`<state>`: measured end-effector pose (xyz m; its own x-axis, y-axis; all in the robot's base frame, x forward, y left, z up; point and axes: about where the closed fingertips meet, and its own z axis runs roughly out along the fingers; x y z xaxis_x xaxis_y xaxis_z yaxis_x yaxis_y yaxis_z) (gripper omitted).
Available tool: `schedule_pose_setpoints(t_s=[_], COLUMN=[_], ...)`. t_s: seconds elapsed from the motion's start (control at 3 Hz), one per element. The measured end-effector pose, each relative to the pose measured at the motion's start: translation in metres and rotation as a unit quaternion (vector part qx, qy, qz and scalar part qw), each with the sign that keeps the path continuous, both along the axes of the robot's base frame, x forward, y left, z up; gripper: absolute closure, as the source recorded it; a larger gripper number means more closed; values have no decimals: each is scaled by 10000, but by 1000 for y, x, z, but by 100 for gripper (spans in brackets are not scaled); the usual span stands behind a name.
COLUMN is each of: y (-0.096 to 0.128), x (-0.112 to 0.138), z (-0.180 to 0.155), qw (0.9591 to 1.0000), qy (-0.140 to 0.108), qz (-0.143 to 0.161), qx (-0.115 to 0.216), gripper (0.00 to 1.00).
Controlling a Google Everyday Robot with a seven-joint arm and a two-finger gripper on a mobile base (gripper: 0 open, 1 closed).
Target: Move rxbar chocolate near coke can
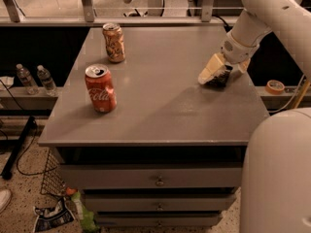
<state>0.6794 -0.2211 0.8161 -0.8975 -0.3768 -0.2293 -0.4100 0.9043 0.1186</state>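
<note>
coke can [100, 89]: glossy metal | table [160, 110]: smooth matt | gripper [216, 75], table's right edge: cream plastic

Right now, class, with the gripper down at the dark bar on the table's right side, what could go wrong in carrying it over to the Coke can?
1. The rxbar chocolate lies near the table's right edge, under the gripper; a nudge might push it off.
2. The coke can stands upright across the table; a sweeping arrival could topple it.
3. The orange can stands just behind it, so the bar could end up beside the wrong can.
</note>
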Motion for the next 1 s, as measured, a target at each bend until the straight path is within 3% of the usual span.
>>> schedule_pose_setpoints(t_s=[1.0], y=[1], x=[1], z=[13], qw=[10000], qy=[9], qz=[-18], qx=[12], gripper=[87])
